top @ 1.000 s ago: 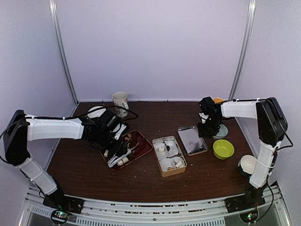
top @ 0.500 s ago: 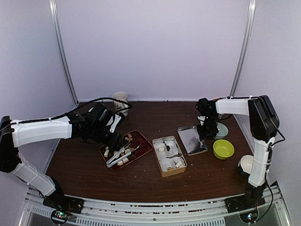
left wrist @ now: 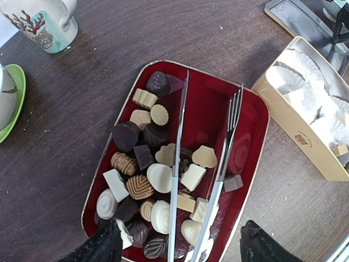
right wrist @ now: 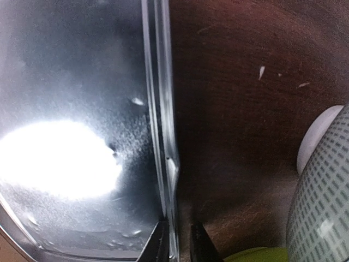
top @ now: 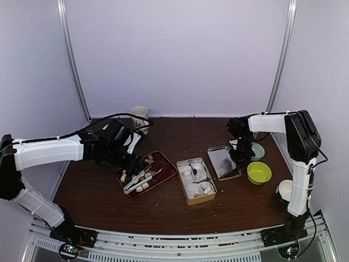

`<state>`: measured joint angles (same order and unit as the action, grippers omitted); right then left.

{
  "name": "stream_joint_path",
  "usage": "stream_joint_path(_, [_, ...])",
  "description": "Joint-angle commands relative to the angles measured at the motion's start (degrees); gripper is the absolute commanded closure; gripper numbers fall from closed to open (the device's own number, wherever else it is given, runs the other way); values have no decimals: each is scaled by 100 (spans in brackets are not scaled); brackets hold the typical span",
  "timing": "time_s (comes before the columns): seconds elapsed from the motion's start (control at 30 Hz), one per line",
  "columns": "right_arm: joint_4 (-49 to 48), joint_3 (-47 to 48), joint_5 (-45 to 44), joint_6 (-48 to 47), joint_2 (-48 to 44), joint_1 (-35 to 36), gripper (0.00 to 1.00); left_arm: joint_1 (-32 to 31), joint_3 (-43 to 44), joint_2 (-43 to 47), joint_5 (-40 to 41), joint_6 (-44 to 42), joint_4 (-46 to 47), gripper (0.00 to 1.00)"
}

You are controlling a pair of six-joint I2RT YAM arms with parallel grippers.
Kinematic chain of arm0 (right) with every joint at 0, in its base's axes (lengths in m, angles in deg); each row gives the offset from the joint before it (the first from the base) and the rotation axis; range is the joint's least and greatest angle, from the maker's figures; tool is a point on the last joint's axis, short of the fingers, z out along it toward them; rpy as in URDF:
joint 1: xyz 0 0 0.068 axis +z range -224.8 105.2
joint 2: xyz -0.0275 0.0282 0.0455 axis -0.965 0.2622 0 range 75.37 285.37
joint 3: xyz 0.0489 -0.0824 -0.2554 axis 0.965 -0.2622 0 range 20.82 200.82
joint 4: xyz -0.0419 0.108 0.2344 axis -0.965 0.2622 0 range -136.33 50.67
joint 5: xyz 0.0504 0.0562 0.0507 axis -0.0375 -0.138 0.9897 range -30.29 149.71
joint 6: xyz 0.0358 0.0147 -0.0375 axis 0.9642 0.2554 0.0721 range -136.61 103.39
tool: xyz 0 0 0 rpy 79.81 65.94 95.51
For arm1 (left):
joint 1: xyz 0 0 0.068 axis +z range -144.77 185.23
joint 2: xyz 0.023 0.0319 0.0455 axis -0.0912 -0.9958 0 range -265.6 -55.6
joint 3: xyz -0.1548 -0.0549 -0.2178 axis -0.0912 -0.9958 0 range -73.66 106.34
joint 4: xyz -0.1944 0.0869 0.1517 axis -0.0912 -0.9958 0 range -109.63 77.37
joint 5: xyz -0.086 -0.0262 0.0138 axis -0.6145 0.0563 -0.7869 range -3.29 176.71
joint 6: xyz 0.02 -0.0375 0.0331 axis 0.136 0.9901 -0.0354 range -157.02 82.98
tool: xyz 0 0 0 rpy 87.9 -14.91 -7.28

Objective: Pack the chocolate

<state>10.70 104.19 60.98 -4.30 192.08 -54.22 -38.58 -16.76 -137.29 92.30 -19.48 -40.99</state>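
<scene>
The chocolate (left wrist: 155, 177), several white, cream and brown pieces, lies in a red tray (left wrist: 256, 117), which also shows in the top view (top: 170, 173). Silver tongs (left wrist: 177, 164) rest across the pieces. My left gripper (left wrist: 180, 251) is open and empty, its fingertips (left wrist: 103, 245) spread over the tray's near end; in the top view it (top: 133, 159) hovers over the tray. A tan tin box (top: 188, 197) with white paper cups holds a few cream pieces. My right gripper (right wrist: 180, 243) stands astride the right rim of the silver lid (right wrist: 71, 109), jaws narrow on it.
A coral-print mug (left wrist: 41, 22) stands behind the tray, with a green saucer (left wrist: 11, 98) to its left. Right of the lid (top: 222, 162) are a green bowl (top: 258, 172), a patterned saucer (right wrist: 322, 191) and a white cup (top: 287, 191).
My left arm drew back and up from the tray a second ago, then held still. My right gripper slid along the lid's right edge toward the green bowl.
</scene>
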Motion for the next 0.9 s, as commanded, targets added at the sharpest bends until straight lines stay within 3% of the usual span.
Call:
stream_joint_path(0.0, [113, -215, 12, -74, -82, 12, 89, 20, -40, -19, 21, -110, 204, 23])
stream_joint_path(0.17, [-126, -595, 471, -149, -395, 15, 99, 20, -69, 38, 47, -145, 186, 23])
stream_joint_path(0.5, [-837, -1066, 222, 25, -1647, 16, 100, 22, -75, 255, -70, -50, 305, 22])
stream_joint_path(0.67, [-1000, -1157, 159, 5, -2236, 16, 100, 22, 80, 159, -60, 292, 286, 3])
stream_joint_path(0.73, [-1055, -1182, 171, -28, -2478, 33, 100, 17, 33, 234, 5, 462, 383, 2])
stream_joint_path(0.87, [-1125, -1174, 217, -103, -2828, 101, 100, 22, 14, 398, -677, 468, 798, 2])
